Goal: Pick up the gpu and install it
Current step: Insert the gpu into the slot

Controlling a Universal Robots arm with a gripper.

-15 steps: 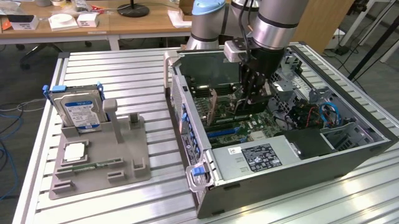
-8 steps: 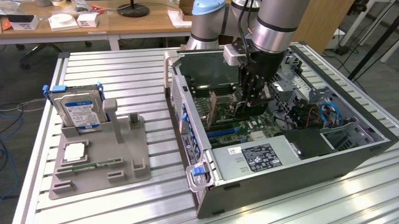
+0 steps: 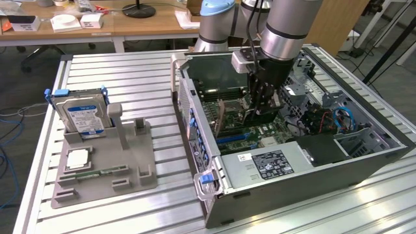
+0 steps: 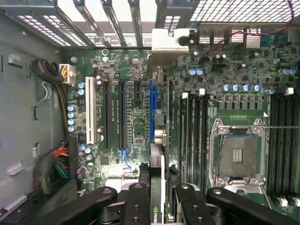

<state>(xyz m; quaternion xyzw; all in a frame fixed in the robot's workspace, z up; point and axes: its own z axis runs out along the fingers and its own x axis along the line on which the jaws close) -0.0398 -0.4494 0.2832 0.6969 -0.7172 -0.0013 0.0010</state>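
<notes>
The gripper (image 4: 161,199) clamps the gpu (image 4: 159,136) edge-on over the motherboard (image 4: 126,75) — long axis along the blue slot (image 4: 152,110), bracket toward the case's rear edge.

A blue-labelled hard drive (image 3: 81,114) stands in the grey holder (image 3: 104,168) (beside the open computer case (image 3: 364,161)).

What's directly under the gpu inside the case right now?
The gripper holds the gpu edge-on above the motherboard, over the blue expansion slot. The card's own edge hides whether it is seated in the slot.
</notes>
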